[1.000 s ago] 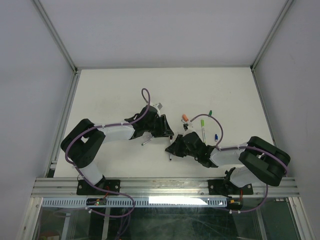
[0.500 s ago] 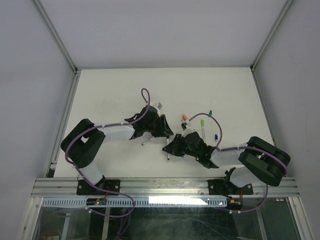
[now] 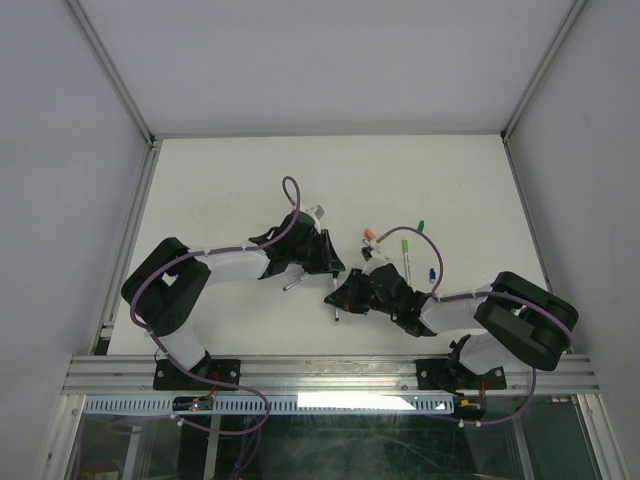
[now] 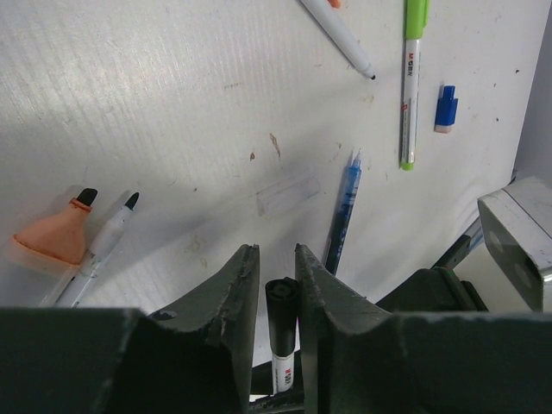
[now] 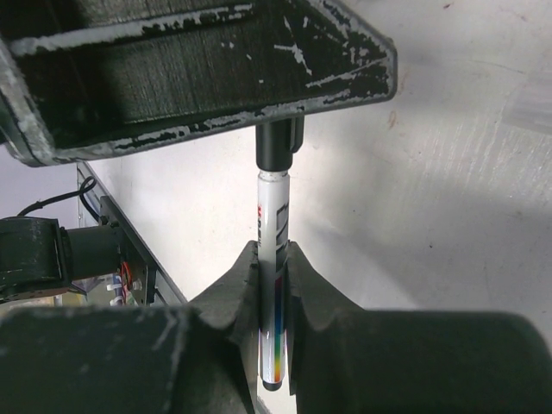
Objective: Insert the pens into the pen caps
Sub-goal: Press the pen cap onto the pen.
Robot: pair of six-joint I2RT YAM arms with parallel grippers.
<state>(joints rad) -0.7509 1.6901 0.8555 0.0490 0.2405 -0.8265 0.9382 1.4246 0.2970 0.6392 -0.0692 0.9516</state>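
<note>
Nearest the near edge of the table [image 3: 220,180], the right gripper [image 5: 272,255] is clamping the white-barrelled pen [image 5: 272,220] low on its barrel, fingers pressed against both sides. It is holding the pen over the middle of the table with the capped end toward the other arm. Over the last second this gripper has been edging away from the near edge and toward the left arm, carrying the pen along.

The black cap [image 4: 280,297] is sitting on the pen's far end, between the fingers of the left gripper [image 4: 277,253]. Those fingers have been narrowing during the same second and are now flanking the cap closely. A thin dark sliver is showing on one side, so I cannot tell whether they are pinching it yet. To my eye the pair is entering the seating step: with the left gripping the cap, the right could push the pen home. How deep the cap is sitting already is not showing.

Farther out, toward the right and far edges, the others are lying loose and unmoved:
- a blue pen [image 4: 345,207]
- a green-capped pen [image 4: 409,95], with a blue cap [image 4: 445,108] near it
- an uncapped white pen [image 4: 341,39]
- off to the side, an orange highlighter [image 4: 52,241] with a black-tipped marker [image 4: 108,237] just beside it

These are waiting their turn.
</note>
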